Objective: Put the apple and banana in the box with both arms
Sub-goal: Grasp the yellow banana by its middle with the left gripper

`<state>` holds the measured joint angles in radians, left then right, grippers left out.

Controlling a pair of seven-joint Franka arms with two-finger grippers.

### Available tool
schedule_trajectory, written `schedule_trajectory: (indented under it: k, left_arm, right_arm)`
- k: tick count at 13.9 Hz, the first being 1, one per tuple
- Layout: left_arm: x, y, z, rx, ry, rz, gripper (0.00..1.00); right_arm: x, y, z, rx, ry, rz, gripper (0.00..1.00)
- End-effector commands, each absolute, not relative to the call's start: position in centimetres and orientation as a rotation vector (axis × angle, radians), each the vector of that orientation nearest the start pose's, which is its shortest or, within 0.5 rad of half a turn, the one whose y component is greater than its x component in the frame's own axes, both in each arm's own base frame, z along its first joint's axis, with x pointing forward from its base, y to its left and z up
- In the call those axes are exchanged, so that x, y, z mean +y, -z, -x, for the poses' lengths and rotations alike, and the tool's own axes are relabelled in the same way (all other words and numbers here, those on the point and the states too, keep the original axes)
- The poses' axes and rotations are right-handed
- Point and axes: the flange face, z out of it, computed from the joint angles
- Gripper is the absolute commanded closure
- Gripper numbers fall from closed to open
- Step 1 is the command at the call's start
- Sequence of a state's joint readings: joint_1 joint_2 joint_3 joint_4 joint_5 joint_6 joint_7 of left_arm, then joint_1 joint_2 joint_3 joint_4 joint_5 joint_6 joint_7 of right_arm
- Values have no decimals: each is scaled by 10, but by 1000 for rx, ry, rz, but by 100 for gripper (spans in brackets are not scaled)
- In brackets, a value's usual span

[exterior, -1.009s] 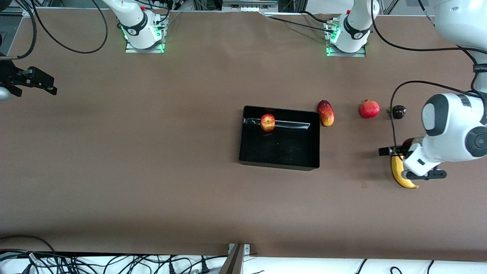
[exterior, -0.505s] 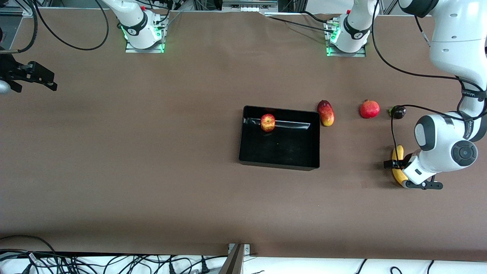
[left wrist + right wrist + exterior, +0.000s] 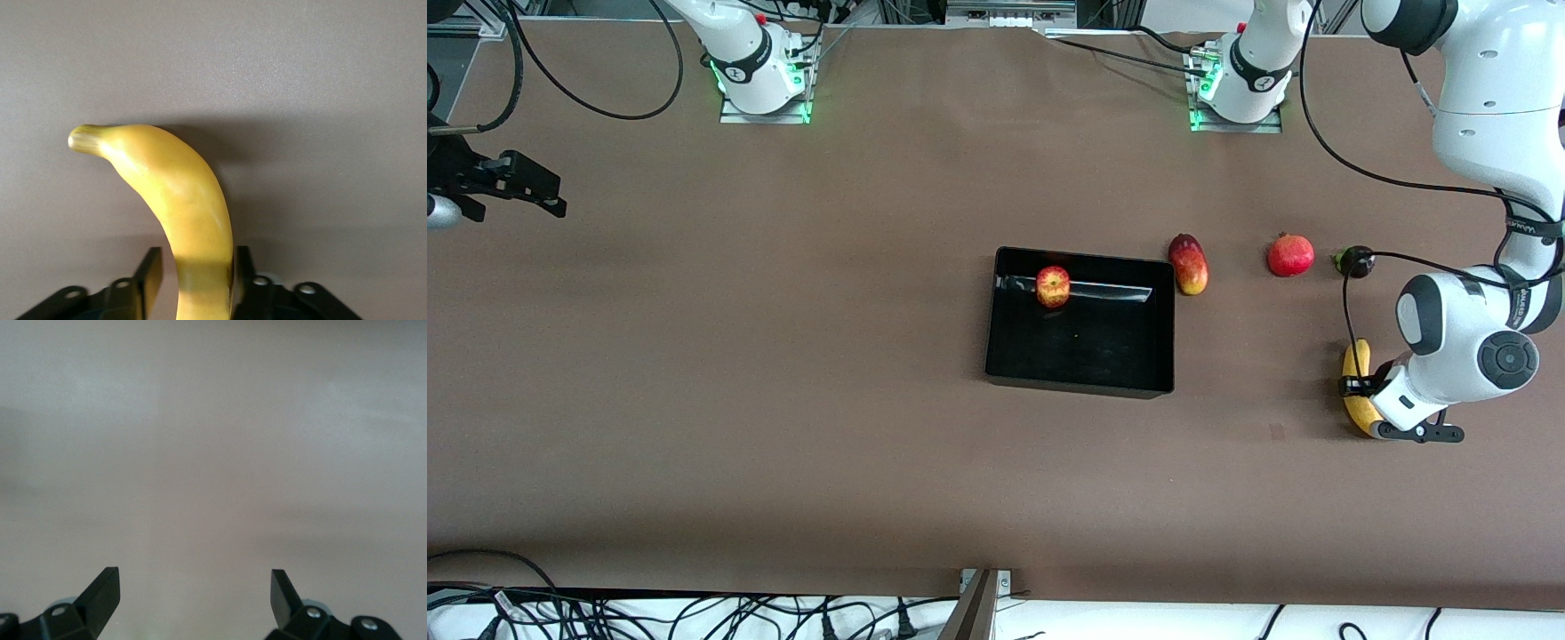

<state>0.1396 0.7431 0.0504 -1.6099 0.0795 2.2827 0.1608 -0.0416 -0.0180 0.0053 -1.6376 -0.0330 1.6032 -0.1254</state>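
I'm looking at three spare fruits lying in a row between the shallow glossy black plastic box and the left arm's end of the table: an elongated red-yellow mango just beside the box, a round red pomegranate, then a small dark fruit. None is blocking the box. The small red apple with yellow streaks is sitting inside the box. The long curved yellow banana is lying on the brown tabletop, half hidden under the wrist. My left gripper is reaching down steeply, fingers straddling the banana, one touching, not yet clamping. My right gripper is waiting, spread wide, over the right arm's end.
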Motion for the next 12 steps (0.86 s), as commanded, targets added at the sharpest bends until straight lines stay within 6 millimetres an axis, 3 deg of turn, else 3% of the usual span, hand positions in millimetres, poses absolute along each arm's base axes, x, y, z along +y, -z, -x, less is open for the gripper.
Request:
schedule_trajectory:
  k: [1, 4, 6, 7, 9, 10, 12]
  left_arm:
    - [129, -180, -674, 97, -121, 3046, 100]
    - [129, -169, -672, 82, -83, 3045, 100]
    - [126, -174, -672, 72, -95, 3047, 100]
    - [114, -187, -669, 65, -127, 3047, 100]
    - [63, -248, -669, 7, -205, 3050, 100]
    - [29, -275, -667, -33, -237, 3052, 100]
    - [-48, -307, -662, -172, -242, 3075, 100]
  right_arm:
    - [-22, -610, -552, -176, -18, 3180, 0]
    - [-22, -610, -552, -173, -21, 3180, 0]
    - [-22, -609, -551, -173, -33, 3180, 0]
    - [-22, -609, -551, -175, -33, 3179, 0]
    - [-22, -609, -551, -173, -33, 3178, 0]
    - [-22, -609, -551, -175, -33, 3179, 0]
    - [-21, -609, -551, -178, -33, 3178, 0]
